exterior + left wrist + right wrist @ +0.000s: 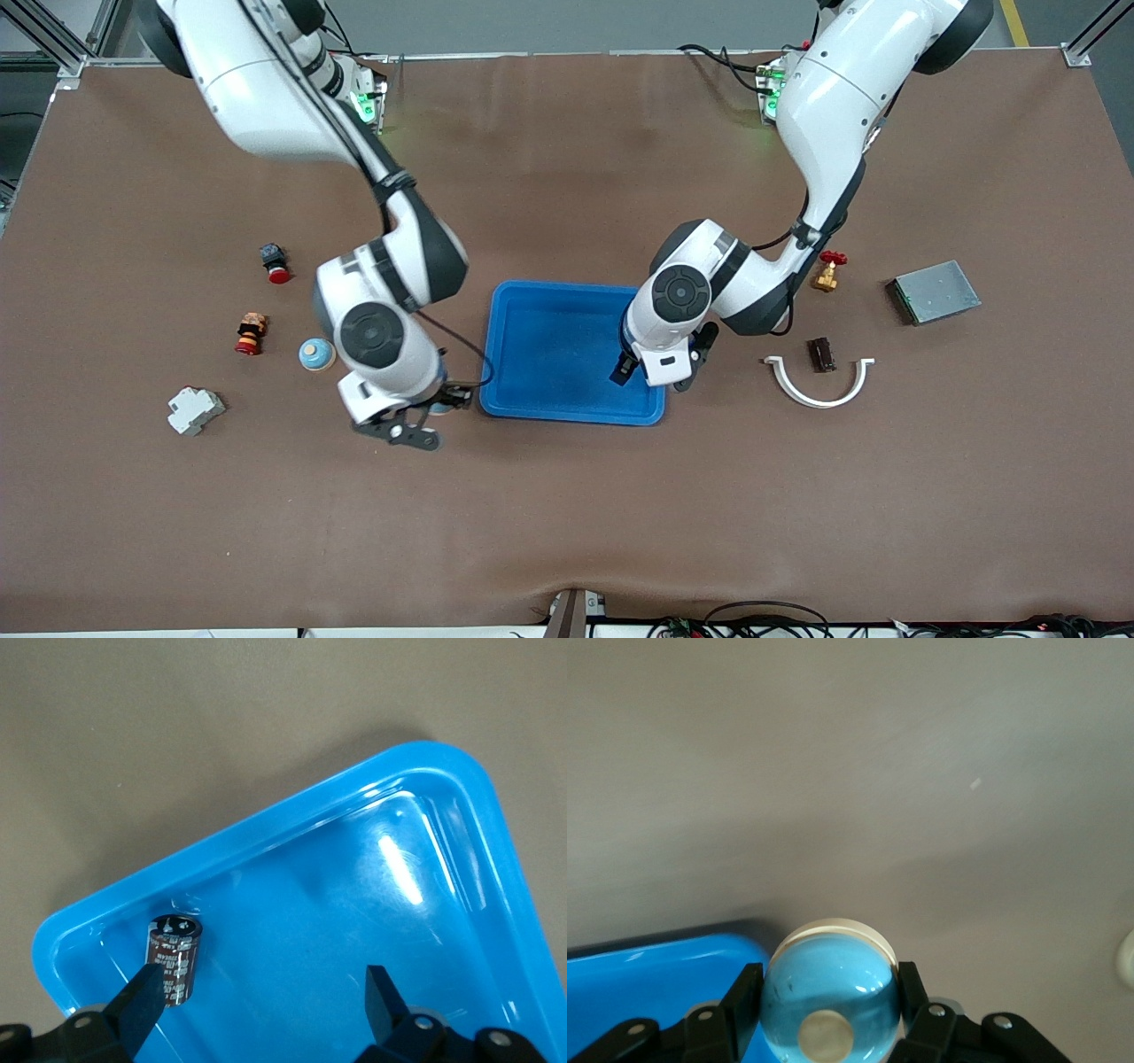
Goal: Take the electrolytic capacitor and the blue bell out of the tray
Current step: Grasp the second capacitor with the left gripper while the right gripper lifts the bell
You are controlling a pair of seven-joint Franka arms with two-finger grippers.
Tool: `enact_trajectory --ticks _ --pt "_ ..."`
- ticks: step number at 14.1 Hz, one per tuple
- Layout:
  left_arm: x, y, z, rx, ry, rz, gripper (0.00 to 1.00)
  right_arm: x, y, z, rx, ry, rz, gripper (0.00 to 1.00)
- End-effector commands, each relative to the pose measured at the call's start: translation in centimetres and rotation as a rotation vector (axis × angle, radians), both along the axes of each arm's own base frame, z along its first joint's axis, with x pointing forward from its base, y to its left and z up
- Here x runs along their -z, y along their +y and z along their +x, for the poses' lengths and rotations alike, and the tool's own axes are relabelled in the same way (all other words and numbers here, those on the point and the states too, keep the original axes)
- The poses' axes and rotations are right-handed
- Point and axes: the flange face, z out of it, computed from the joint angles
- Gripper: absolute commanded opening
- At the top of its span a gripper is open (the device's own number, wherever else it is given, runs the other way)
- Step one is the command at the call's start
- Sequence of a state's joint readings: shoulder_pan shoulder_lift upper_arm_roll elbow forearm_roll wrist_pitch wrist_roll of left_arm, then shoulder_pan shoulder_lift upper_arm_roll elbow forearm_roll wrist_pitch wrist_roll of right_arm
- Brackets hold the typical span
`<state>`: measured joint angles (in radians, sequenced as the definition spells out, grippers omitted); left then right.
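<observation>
A blue tray (549,341) lies mid-table. My left gripper (657,372) is open over the tray's corner nearer the front camera, toward the left arm's end. In the left wrist view (261,983) a dark brown capacitor (174,958) rests inside the tray (266,828) by its rim, close to one finger (142,997) and free of both. The front view hides it. My right gripper (423,412) is shut on a blue dome bell (828,992) with a cream button. It is just outside the tray's corner (656,970) at the right arm's end.
A second blue dome (316,354), two red-and-black buttons (275,262) (251,333) and a white breaker (195,410) lie toward the right arm's end. A white curved piece (819,383), brown block (821,354), brass valve (829,270) and grey box (935,291) lie toward the left arm's end.
</observation>
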<state>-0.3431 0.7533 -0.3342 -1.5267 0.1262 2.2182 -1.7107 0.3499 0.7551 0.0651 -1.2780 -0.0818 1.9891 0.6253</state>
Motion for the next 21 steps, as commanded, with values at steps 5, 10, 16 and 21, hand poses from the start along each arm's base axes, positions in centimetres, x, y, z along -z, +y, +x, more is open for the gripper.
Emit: enact_trajectory --ticks 5,10,16,21 --pt "3.0 -0.5 -2.0 0.007 0.029 0.047 1.0 1.1 -10.6 1.7 -0.163 0.021 0.032 0.0" --pt "4.3 -0.2 -3.1 0.026 0.049 0.075 1.0 3.6 -18.5 1.5 -0.278 -0.017 0.046 0.0" --pt "4.3 -0.9 -3.5 0.037 0.046 0.073 1.0 5.2 -24.2 1.6 -0.35 -0.034 0.048 0.0" --pt "4.5 -1.0 -3.7 0.041 0.05 0.075 1.0 8.6 -26.9 -0.2 -0.365 -0.061 0.052 0.0"
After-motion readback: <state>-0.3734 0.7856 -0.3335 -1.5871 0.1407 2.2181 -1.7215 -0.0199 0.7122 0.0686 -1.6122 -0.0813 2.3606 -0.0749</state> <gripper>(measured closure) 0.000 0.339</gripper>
